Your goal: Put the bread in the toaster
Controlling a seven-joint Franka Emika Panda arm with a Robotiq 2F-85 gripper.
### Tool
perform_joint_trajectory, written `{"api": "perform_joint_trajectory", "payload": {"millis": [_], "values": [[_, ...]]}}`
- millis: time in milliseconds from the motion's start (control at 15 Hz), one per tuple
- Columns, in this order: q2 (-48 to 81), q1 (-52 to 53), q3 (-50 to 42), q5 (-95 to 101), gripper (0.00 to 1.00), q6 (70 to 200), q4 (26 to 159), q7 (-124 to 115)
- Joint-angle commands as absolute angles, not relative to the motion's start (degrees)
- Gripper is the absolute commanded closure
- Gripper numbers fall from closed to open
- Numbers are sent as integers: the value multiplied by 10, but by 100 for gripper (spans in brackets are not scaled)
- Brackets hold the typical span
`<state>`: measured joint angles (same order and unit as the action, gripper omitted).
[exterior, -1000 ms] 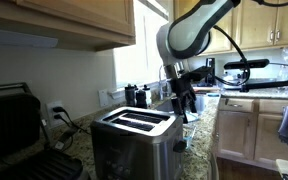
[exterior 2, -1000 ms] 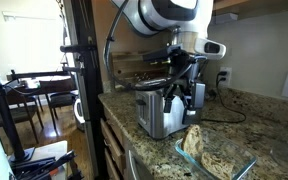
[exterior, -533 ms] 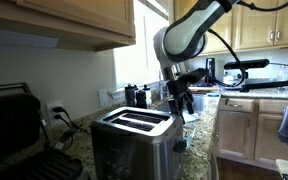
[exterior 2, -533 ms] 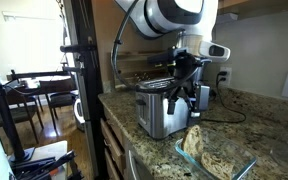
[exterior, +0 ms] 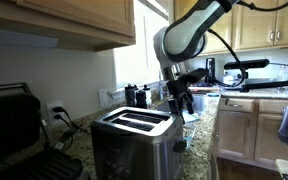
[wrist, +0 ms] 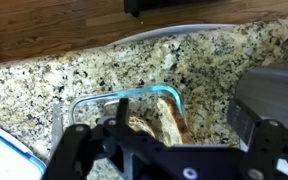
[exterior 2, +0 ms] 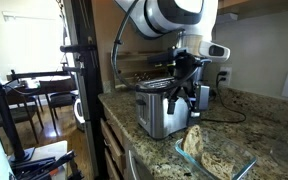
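Bread [wrist: 170,118]: a golden-tan piece with a browner crust, lying inside a clear glass dish [wrist: 124,95] on the speckled granite counter [wrist: 44,75]. In the wrist view it sat directly beneath the gripper [wrist: 169,152], framed between the fingers. The jaws stood wide apart, gripping nothing. In both exterior views the gripper hung just beside the steel toaster [exterior: 134,135], about level with its top and apart from it.
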<state>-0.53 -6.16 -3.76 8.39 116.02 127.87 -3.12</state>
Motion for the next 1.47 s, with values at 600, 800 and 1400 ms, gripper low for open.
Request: {"api": "perform_joint_trajectory", "payload": {"millis": [600,800,1400], "values": [[74,-61,-49,85,0,1163,1207,-28],[106,-62,-52,81,0,1151,1177,-19],[157,-62,-57,76,0,1139,1129,-17]]}}
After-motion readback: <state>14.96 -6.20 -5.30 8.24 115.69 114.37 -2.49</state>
